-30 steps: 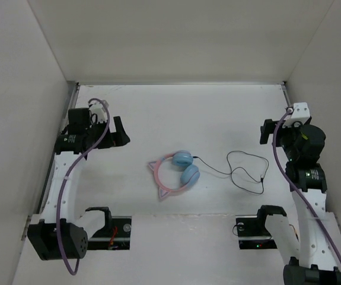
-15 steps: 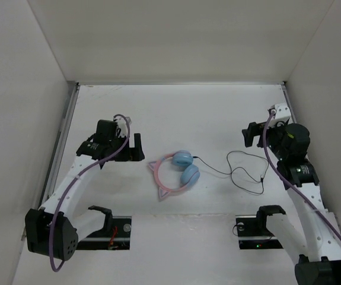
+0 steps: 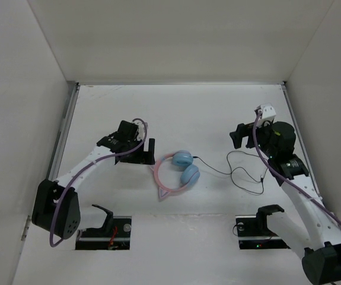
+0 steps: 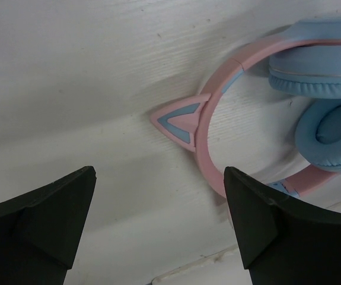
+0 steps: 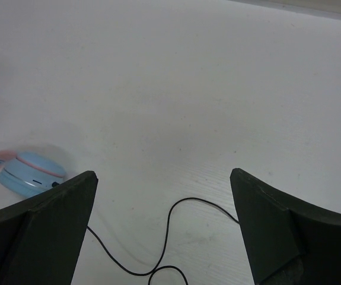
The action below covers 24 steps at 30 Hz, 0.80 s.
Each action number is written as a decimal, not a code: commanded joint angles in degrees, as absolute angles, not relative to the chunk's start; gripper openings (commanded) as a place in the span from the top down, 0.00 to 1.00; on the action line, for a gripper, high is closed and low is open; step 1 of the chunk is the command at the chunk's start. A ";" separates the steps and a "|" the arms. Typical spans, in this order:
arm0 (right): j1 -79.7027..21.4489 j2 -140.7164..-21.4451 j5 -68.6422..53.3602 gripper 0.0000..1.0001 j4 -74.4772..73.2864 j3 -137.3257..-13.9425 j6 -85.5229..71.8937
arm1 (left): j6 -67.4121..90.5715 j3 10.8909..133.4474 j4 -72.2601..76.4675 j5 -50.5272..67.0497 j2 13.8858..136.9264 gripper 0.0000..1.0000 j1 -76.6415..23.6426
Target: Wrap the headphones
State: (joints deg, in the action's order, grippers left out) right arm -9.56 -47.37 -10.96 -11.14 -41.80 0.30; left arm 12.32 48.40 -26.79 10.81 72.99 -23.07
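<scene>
Left gripper (image 3: pixel 149 150), fingers spread and empty, hovers just left of the headphones (image 3: pixel 178 170) lying mid-table (image 3: pixel 188 113). Right gripper (image 3: pixel 237 136), also spread, hangs just beyond their black cable (image 5: pixel 189 199), which trails right.

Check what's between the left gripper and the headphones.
Nothing but bare table separates the left gripper from the headphones, per the left wrist view.

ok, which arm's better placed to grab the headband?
Left. The left gripper is open right beside the pink headband, cat ear framed between its fingers; the right gripper hangs near the cable.
</scene>
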 commanded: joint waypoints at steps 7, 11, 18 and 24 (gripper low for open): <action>-10.59 -50.62 -10.81 0.00 -4.75 -43.59 -2.02 | 15.91 48.78 -23.56 9.49 74.97 0.12 -30.18; -9.54 -50.71 -11.16 0.00 -4.31 -43.59 -3.34 | 16.61 47.37 -23.03 8.97 75.58 0.14 -31.68; -8.39 -49.75 -11.51 0.00 -3.43 -43.51 -5.27 | 16.87 47.28 -22.42 7.12 79.09 0.22 -34.22; -7.69 -48.52 -11.60 0.00 -2.55 -43.07 -5.80 | 17.66 47.90 -20.31 5.36 83.14 0.35 -35.99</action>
State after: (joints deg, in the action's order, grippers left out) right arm -8.23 -50.02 -11.03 -6.92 -41.80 -4.58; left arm 16.32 47.62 -21.93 7.20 82.17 -35.33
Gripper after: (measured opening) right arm 0.999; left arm 0.669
